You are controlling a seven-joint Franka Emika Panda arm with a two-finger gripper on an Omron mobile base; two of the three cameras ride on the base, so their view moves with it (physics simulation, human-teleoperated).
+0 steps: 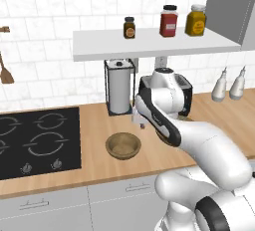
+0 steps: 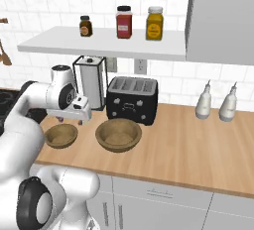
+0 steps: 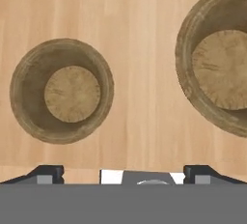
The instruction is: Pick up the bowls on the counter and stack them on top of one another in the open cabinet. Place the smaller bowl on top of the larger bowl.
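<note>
The smaller bowl [image 1: 123,146] [image 2: 61,136] [image 3: 61,91], dull olive-brown, rests upright on the counter [image 1: 94,168] beside the hob. To its right stands the larger bowl [image 2: 118,135] [image 3: 219,63], the same colour and thick-rimmed, in front of the toaster. My gripper [image 1: 141,122] [image 2: 66,118] [image 3: 124,175] hovers above the counter between the two bowls, pointing down, closer to the smaller one. Its fingertips [image 3: 46,174] stand wide apart with nothing between them. The open cabinet [image 1: 149,46] [image 2: 99,45] is the white shelf above.
Three spice jars [image 2: 124,22] stand on the shelf. A black toaster [image 2: 132,99] and a paper towel holder [image 1: 119,93] sit at the back of the counter. The black hob [image 1: 35,140] lies left; two white bottles [image 2: 216,102] stand right.
</note>
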